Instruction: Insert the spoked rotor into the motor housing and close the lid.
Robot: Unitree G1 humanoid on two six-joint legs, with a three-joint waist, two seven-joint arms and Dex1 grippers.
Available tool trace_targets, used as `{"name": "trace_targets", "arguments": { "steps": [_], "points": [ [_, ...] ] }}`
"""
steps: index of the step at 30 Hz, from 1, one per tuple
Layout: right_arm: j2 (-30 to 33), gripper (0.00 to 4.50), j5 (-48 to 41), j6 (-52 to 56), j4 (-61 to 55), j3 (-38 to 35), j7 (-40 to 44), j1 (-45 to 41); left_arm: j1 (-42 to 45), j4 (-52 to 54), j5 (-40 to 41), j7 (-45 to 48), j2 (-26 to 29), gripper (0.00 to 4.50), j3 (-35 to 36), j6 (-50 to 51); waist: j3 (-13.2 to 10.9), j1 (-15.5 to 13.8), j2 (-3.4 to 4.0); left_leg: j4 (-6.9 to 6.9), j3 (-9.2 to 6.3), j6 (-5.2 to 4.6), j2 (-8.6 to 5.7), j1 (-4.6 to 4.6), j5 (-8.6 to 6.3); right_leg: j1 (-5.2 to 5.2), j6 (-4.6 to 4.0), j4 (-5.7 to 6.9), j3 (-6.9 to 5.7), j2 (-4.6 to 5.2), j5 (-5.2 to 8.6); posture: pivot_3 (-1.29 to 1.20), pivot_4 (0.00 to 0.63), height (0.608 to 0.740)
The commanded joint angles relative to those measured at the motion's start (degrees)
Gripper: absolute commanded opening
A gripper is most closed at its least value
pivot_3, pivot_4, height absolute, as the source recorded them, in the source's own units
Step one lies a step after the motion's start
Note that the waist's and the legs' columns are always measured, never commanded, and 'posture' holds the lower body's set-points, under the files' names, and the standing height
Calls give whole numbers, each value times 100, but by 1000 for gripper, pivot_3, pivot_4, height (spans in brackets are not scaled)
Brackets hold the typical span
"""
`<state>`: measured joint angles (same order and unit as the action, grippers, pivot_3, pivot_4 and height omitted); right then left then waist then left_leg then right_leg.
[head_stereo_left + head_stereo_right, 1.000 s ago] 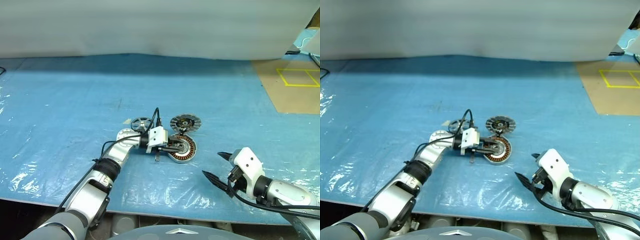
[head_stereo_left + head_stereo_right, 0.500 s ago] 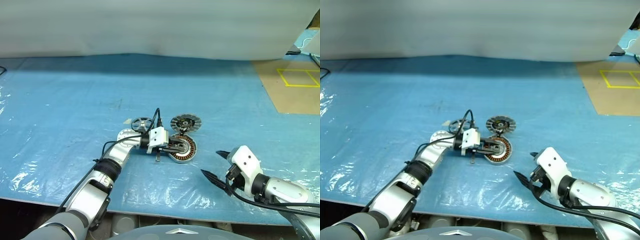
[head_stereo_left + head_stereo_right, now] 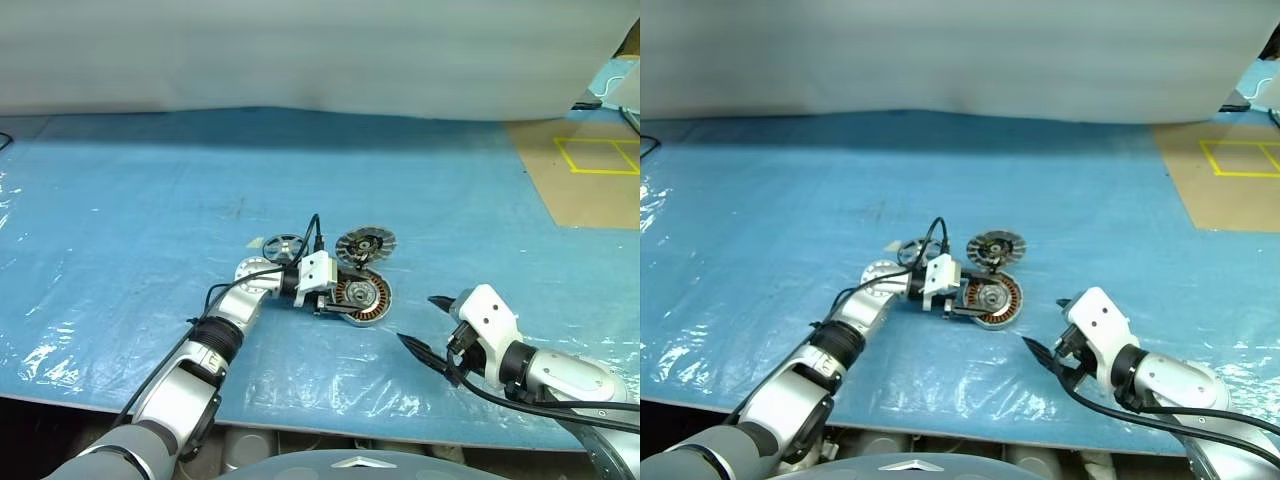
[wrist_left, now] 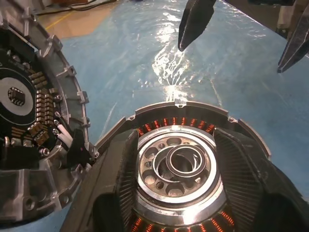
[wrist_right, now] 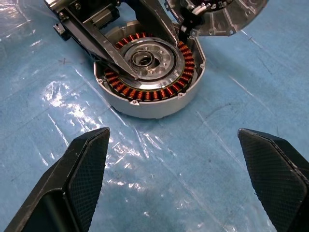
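Left gripper over the housing, fingers apart; right gripper wide open to one side.

Head views: on the blue sheet the housing lies mid-table, the lid just behind it and leaning at its rim, the rotor flat behind the left wrist. The right gripper hovers near the housing, holding nothing.
Left wrist view: its two fingers straddle the silver centre ring inside the copper windings, spread and not clamped on it; the lid stands tilted beside the housing, circuit side showing. The right gripper's tips hang beyond.
Right wrist view: wide-spread fingers frame the housing without touching, the left gripper's fingers lying across its centre.
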<state>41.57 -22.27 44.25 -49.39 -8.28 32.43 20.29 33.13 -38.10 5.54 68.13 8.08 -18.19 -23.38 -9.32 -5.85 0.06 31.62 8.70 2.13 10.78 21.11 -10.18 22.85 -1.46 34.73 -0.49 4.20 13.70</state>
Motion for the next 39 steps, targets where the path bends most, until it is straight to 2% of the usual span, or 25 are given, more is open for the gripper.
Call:
{"name": "trace_targets", "arguments": {
  "steps": [1,11,17,22,28,39],
  "points": [
    [1,4443,-160,82,-215,-94,7,-95,-57,466,364,-15,63,2589,288,295,0,11,0,0,0,0,0,0,0,0,0,0,0,0,0,0,150,740],
    [131,4443,-310,-131,281,-112,391,-561,-821,2606,1183,321,940,2589,526,2042,0,27,0,-12,1,1,1,4,1,9,-29,-1,-3,0,-10,0,150,740],
    [126,4443,-195,-327,559,99,486,-732,-1025,2985,1060,111,1133,2589,474,2046,0,21,0,-12,3,-1,1,7,1,9,-29,-3,-4,0,-9,0,150,740],
    [128,4443,-129,-415,640,180,497,-730,-960,2545,382,-96,1002,2589,110,1166,0,24,0,-17,3,-1,1,7,2,11,-29,-5,-5,0,-9,0,150,740],
    [126,4443,-138,-377,519,12,457,-488,-709,1878,48,-274,647,2589,-87,643,0,16,-1,-17,3,-2,1,9,2,11,-26,-6,-5,0,-8,0,150,740],
    [82,4443,-116,-359,350,-120,262,-137,-340,1313,-83,-291,347,2589,-193,379,-1,24,-1,-17,1,-3,0,9,4,11,-21,-5,-6,0,-7,0,150,740]
  ]
}}
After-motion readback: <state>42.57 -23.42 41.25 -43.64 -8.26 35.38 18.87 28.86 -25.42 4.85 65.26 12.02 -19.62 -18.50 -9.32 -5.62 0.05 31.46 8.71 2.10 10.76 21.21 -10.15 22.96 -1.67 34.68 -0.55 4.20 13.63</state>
